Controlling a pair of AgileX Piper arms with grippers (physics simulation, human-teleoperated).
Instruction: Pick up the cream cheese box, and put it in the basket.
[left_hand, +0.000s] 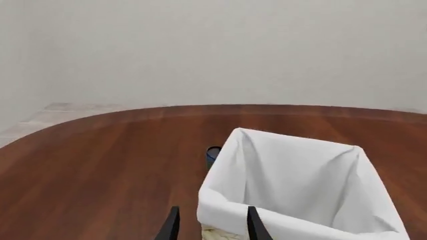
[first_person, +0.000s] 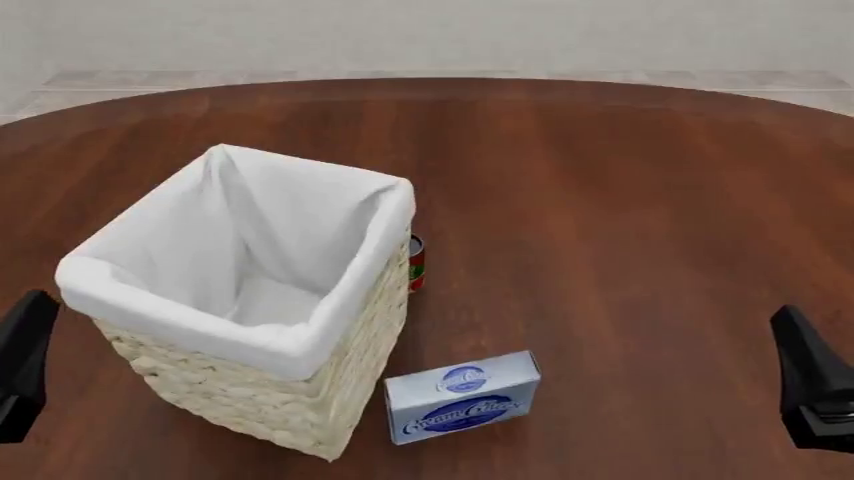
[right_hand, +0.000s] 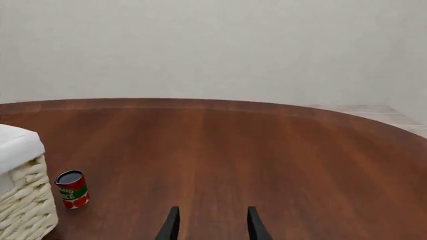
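Box waits beside the bumpy woven basket

The flat cream cheese box (first_person: 463, 397) sits on the smooth brown wooden worktop (first_person: 627, 200), just beside the basket (first_person: 254, 390) with its soft white cloth. Left hand (left_hand: 211, 223) and right hand (right_hand: 211, 223) are spread apart, holding nothing.

Wood, wicker, cloth, card

Worktop (first_person: 627, 200) glossy smooth wood; basket (first_person: 254, 385) rough woven wicker with matt white cloth liner (first_person: 267, 240); box (first_person: 463, 398) smooth card.

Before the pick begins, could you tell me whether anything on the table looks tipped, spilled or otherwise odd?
Nothing stands out. The basket stands upright with its liner folded over the rim, the cream cheese box sits intact beside it, and the small can is upright behind. Both grippers are open and empty.
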